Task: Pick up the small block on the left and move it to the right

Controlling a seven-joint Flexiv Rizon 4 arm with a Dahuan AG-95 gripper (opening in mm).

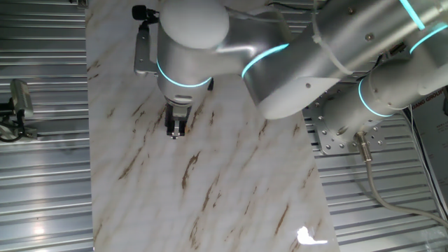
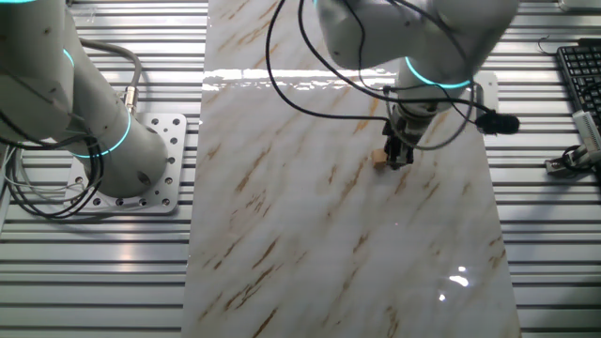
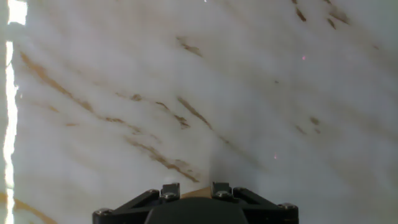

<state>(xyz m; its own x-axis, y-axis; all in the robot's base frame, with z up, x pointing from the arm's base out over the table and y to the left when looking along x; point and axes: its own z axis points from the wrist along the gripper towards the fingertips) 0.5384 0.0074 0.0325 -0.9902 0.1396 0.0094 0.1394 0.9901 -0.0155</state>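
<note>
1. Fingers on the gripper are drawn in narrow, pointing straight down, tips right at the marble tabletop or only just above it.
2. Whether they're actually clamping anything, honestly I can't tell. In the other fixed view the small block sits right up against the fingertips, poking out on one side of them. It could be pinched, or it could just be touching the outside of a finger.
3. Hand view doesn't settle it either. You get a sliver of light-brown wood peeking out between the two black finger mounts at the bottom edge, so the block is at least lined up with the hand. The contact itself is hidden.
4. In the first fixed view the block is basically invisible behind the dark fingers.
5. So my read is that this is the grasp step, not the carry. The block looks to be down on the table, nothing clearly lifted.
6. Next move, I'd guess, needs a confirmed squeeze on the cube, then a straight lift before any sideways travel to the right.
7. The cube is tiny, about fingertip width, so a slightly off-centre pinch could flick it away.
</note>
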